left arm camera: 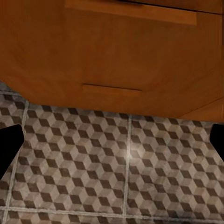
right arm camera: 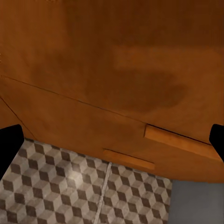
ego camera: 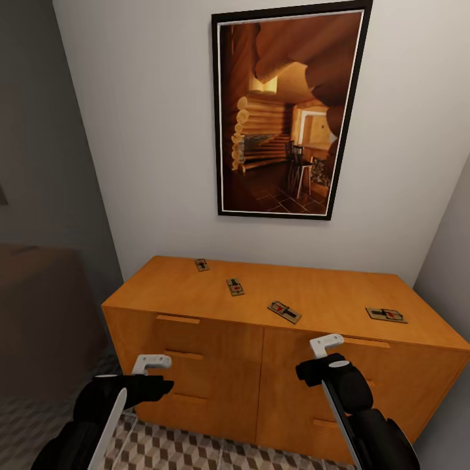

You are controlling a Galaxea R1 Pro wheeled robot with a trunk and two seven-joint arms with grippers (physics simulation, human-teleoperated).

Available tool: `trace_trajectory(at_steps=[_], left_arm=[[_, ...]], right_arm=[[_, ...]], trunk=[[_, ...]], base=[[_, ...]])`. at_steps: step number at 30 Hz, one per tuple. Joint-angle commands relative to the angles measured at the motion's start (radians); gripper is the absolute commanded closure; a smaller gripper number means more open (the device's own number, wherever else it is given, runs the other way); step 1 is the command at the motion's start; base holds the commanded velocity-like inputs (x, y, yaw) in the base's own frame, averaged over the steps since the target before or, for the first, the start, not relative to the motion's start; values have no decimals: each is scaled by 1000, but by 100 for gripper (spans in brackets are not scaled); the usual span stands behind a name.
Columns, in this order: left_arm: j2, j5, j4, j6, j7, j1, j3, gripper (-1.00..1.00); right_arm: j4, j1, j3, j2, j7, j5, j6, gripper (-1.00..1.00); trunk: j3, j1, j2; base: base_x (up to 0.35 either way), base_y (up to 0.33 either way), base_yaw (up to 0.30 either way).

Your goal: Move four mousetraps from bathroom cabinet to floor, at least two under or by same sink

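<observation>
From the head view, you face the cabinet, a low orange-brown chest with bar handles on its drawer fronts. All four mousetraps lie flat on its top. The first mousetrap sits near the back edge, toward the left end. The second mousetrap lies a little closer to you. The third mousetrap lies close to the front edge, about the middle. The fourth mousetrap lies near the front edge toward the right end. They are all apart from each other. A framed picture hangs on the wall above. Your left pincer and right pincer hang low in front of the drawers, and you hold nothing. The bathroom floor shows below with its cube tiles.

In the left wrist view, the pincer's dark fingertips sit far apart, over the floor and a drawer front.

In the right wrist view, the fingertips are also far apart, facing the cabinet front.
</observation>
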Motion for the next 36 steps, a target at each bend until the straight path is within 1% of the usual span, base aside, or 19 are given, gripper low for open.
trace_trajectory(at_steps=[1, 4, 10, 18, 22, 36], left_arm=[[-1, 3, -1, 4, 0, -1, -1, -100], [-8, 3, -1, 4, 0, -1, -3, -100], [-11, 3, -2, 4, 0, -1, -3, -100], [-17, 3, -2, 3, 0, -1, -3, -100], [-18, 3, -2, 3, 0, -1, -3, -100], [-19, 3, -2, 2, 1, -1, -3, -100]], right_arm=[[-1, -1, 1, 0, 1, 5, 5, -100], [-1, -1, 1, 0, 0, 5, 5, -100], [-1, -1, 1, 0, 0, 5, 5, -100], [-2, -1, 1, -1, 0, 5, 5, -100], [-2, -1, 1, 0, 0, 5, 5, -100], [-3, -8, 1, -1, -5, 5, 5, -100]], trunk=[[-1, 0, -1], [-1, 0, -1], [-1, 0, -1], [-1, 0, -1], [-1, 0, -1], [-1, 0, -1]], base=[[0, 0, 0], [0, 0, 0], [-21, 0, 0], [-207, 0, 0], [-105, 0, 0], [-16, 0, 0]])
